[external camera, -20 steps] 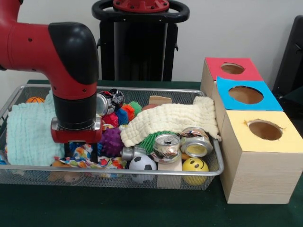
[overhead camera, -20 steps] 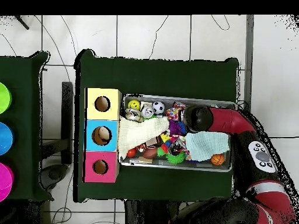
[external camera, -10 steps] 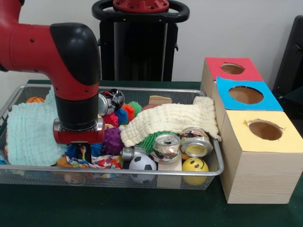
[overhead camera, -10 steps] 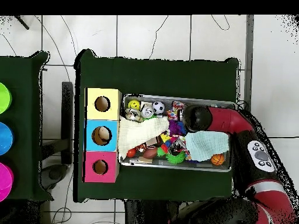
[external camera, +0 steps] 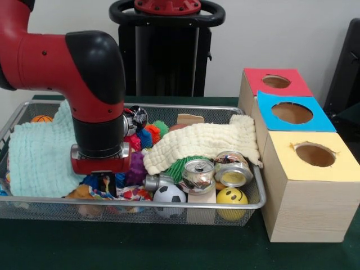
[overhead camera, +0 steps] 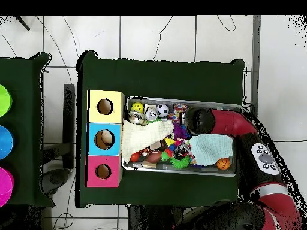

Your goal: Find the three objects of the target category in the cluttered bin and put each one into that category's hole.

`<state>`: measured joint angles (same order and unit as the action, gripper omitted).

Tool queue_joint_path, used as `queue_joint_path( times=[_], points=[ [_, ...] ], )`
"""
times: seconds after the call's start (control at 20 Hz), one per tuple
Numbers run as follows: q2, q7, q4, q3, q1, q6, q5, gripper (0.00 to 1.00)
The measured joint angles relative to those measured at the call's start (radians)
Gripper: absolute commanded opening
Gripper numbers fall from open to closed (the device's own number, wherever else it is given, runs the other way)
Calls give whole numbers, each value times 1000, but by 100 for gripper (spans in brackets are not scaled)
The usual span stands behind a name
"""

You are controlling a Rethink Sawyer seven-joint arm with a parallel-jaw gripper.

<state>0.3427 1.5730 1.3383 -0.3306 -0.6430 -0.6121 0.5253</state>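
Note:
My gripper (external camera: pixel 104 183) hangs below the red and black wrist (external camera: pixel 100 135) and dips into the clutter at the front left of the wire bin (external camera: pixel 256 185). It sits among colourful patterned pieces (external camera: pixel 126 194), beside a purple spiky ball (external camera: pixel 136 165). From above, the wrist (overhead camera: pixel 199 120) covers the gripper. Two crushed silver cans (external camera: pixel 197 173) (external camera: pixel 232 169) lie at the front right, and a third can (external camera: pixel 133 120) lies behind the wrist. The red (external camera: pixel 275 82), blue (external camera: pixel 292 112) and yellow (external camera: pixel 315 154) boxes each have a hole on top.
A cream cloth (external camera: pixel 205 140) drapes across the bin's middle and a mint cloth (external camera: pixel 34 157) fills its left. A soccer ball (external camera: pixel 169 194), a yellow smiley ball (external camera: pixel 232 197), a green spiky ball (external camera: pixel 181 164), an orange ball (external camera: pixel 41 118) and wooden blocks (external camera: pixel 190 118) lie around.
The arm has shifted right in the front view and sunk lower, bringing the gripper deeper into the front-left clutter. The patterned pieces at the gripper have shifted right; the other objects look unmoved.

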Motion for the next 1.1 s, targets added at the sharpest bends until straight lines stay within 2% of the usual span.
queue_joint_path(
  times=[0.35,0.75,0.9,1.1],
  points=[
    [34,0,48,-13,-1,0,0,0],
    [176,0,183,-16,4,0,-37,0],
    [251,0,233,-14,23,-8,-72,0],
    [323,0,261,-3,66,-48,-110,0]
  ],
)
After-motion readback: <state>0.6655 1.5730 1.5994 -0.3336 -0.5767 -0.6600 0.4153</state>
